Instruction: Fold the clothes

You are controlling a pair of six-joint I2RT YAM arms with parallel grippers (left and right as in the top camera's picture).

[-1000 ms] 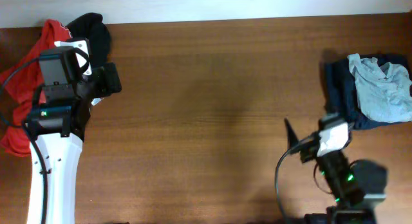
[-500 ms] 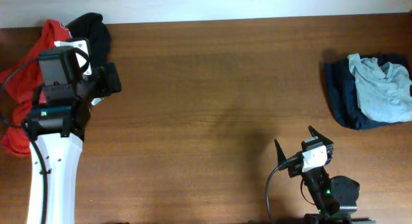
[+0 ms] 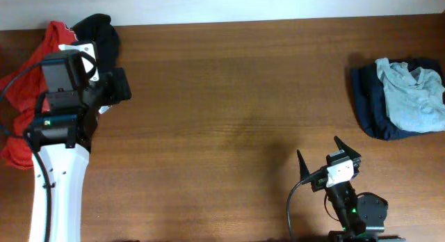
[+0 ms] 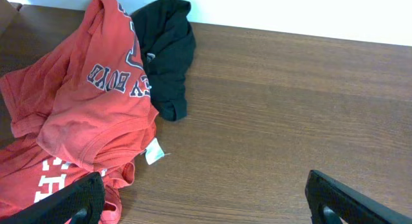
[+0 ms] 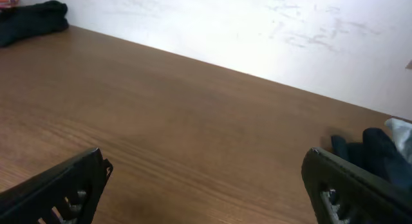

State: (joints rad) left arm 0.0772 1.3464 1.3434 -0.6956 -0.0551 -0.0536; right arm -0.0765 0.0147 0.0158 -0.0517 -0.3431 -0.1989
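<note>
The clothes lie in two heaps. Red tees with white lettering (image 3: pixel 17 113) (image 4: pixel 96 102) and a black garment (image 3: pixel 104 33) (image 4: pixel 168 50) are bunched at the far left corner. A pale grey-blue T-shirt (image 3: pixel 414 96) lies crumpled on a navy garment (image 3: pixel 368 103) (image 5: pixel 380 153) at the right edge. My left gripper (image 3: pixel 97 68) (image 4: pixel 206 201) hovers open beside the red heap, one finger over its edge and nothing between the jaws. My right gripper (image 3: pixel 323 157) (image 5: pixel 206 185) stands open and holds nothing. It is low over bare wood near the front edge, left of the navy heap.
The brown wooden table (image 3: pixel 229 96) stretches between the two heaps. A white wall (image 5: pixel 257 31) runs along its far edge. A small white label (image 4: pixel 154 152) sticks out from the red heap. The left arm's white body (image 3: pixel 59 193) lies along the left side.
The right arm has drawn back from beside the navy heap toward the front edge and left, then held still. The left arm has not moved.
</note>
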